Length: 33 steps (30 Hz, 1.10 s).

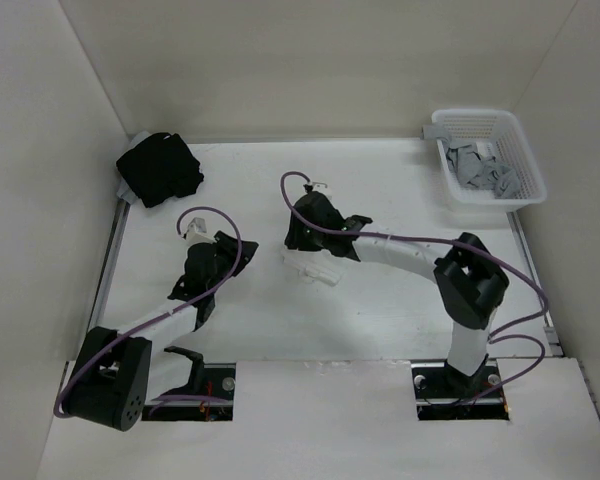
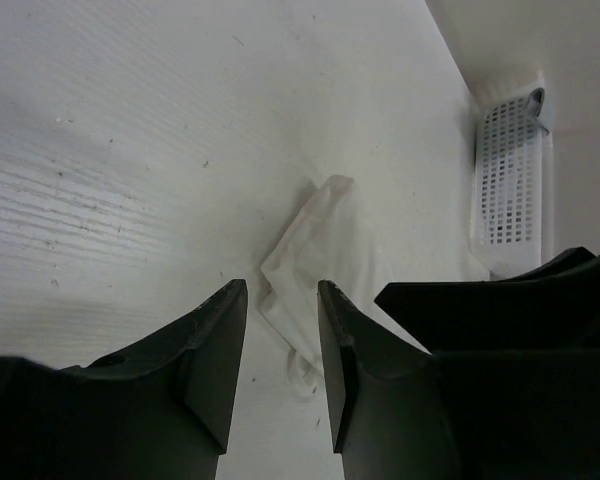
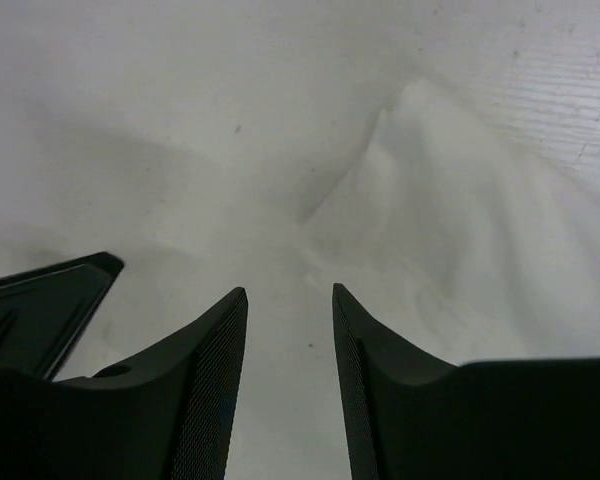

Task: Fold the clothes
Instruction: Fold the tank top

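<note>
Clerk: Clothes (image 1: pixel 310 268), loc?
Checker: Mid-table (image 1: pixel 380 320). One small white heap, rumpled, not squared. Lies betw. the two arms, just beside right gripper (image 3: pixel 290 292) and near left gripper (image 2: pixel 282 290). Well apart from black bundle (image 1: pixel 158 168) in far-left corner and from basket (image 1: pixel 475 115) w/ grey garments (image 1: pixel 485 172) in far-right corner.
Clerk: Right gripper, cond.?
Checker: Jaws apart, moderate gap, nothing betw. them. Low over the fabric. Whether tips touch it, can't tell.
Clerk: Left?
Checker: Jaws part-open, approx. same gap, empty. Over bare table, cloth ahead of tips, not touching.
Clerk: Step in hand?
Checker: Est.: betw. folds. Neither arm has a hold, so no fold under way. Heap looks part-gathered at best, edges uneven. Task not done.
Clerk: Next move, reqs?
Checker: Est.: a fresh pinch on an edge or corner. White on white, so edge is hard to pick out; ridge nr right gripper is the clearest mark. Thin cloth, so jaws must go right down to table level and catch one layer, not a bunch. Prob. both arms needed, one to pin, one to lift over.
</note>
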Motion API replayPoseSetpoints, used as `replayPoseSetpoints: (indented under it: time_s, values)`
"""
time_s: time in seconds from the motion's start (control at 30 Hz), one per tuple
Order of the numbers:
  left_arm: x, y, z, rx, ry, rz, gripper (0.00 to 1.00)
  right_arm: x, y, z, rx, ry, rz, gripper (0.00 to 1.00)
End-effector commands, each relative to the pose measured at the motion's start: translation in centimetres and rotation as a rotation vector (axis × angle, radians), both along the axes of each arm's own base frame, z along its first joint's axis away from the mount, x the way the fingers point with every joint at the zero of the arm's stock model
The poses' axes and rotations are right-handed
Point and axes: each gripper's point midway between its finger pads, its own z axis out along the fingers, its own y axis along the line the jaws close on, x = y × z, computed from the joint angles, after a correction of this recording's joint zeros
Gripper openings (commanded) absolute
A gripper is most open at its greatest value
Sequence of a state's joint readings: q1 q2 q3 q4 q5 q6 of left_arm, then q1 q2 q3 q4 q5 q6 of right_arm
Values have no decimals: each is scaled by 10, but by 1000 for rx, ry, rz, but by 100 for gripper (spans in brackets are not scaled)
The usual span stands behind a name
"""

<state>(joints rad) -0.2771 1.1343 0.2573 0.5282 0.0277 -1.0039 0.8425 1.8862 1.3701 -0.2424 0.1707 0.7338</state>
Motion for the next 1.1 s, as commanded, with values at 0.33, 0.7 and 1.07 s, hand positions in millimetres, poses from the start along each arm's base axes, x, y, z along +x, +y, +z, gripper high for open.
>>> replayPoseSetpoints:
  time_s: [0.33, 0.7, 1.07]
  values:
    - [-7, -76, 29, 56, -106, -224, 33, -54, -114, 49, 253, -278, -90, 0]
    - [-34, -16, -35, 283, 72, -118, 37, -18, -251, 46, 324, -481, -446, 49]
    - [-38, -27, -19, 284, 30, -151, 45, -30, -261, 39, 343, -489, -466, 63]
